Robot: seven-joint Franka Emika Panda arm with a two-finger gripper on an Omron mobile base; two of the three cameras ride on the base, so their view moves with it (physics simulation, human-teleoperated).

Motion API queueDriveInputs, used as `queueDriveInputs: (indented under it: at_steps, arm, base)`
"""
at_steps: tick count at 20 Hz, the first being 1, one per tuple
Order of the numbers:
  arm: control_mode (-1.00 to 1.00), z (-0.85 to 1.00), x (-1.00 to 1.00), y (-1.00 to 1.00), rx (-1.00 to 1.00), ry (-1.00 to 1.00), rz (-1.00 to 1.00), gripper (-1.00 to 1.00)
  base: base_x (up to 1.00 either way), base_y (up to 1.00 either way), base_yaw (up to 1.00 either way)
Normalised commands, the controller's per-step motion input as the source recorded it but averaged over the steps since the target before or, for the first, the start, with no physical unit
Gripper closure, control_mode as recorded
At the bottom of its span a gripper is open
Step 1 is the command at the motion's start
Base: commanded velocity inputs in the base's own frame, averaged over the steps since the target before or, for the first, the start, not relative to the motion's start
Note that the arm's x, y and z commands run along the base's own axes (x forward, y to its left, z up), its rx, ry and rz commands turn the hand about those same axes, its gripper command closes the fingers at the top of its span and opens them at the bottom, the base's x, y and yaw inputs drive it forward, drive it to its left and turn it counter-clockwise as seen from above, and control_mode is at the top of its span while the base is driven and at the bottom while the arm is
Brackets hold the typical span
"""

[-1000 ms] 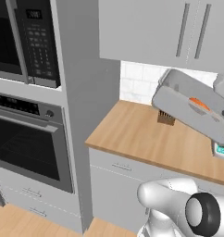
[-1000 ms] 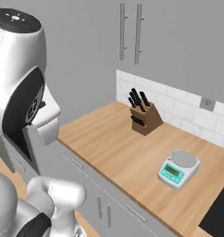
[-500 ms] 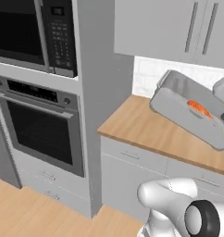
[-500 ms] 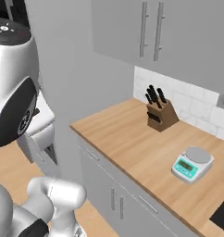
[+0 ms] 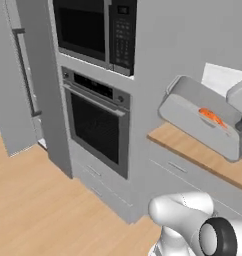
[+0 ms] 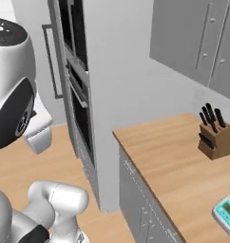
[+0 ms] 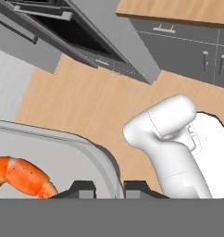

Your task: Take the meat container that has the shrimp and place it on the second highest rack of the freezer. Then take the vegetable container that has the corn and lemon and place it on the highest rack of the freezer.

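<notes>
Clamping the tilted meat container (image 5: 203, 122) rim, the pincer (image 7: 109, 190) carries the shrimp (image 5: 211, 116).

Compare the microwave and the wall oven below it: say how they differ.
The microwave sits higher and is the shorter unit; the wall oven below it is taller. The microwave has a keypad strip down its right side; the wall oven has a control strip across its top. The wall oven carries a long horizontal handle; the microwave has a long vertical one. Both are grey with dark glass doors, built into one tall column.
</notes>
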Motion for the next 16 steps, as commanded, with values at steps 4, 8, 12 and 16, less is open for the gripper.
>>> queueDriveInputs:
  at_steps: [4,8,12,16]
  arm:
    - [1.00,0.00,0.00,0.00,0.00,0.00,0.00,1.00]
    - [1.00,0.00,0.00,0.00,0.00,0.00,0.00,1.00]
    - [1.00,0.00,0.00,0.00,0.00,0.00,0.00,1.00]
    - [1.00,0.00,0.00,0.00,0.00,0.00,0.00,1.00]
  base:
    - [0.00,0.33,0.52]
    - [0.20,0.86,0.42]
    - [0.18,0.84,0.44]
    - [0.51,0.74,0.24]
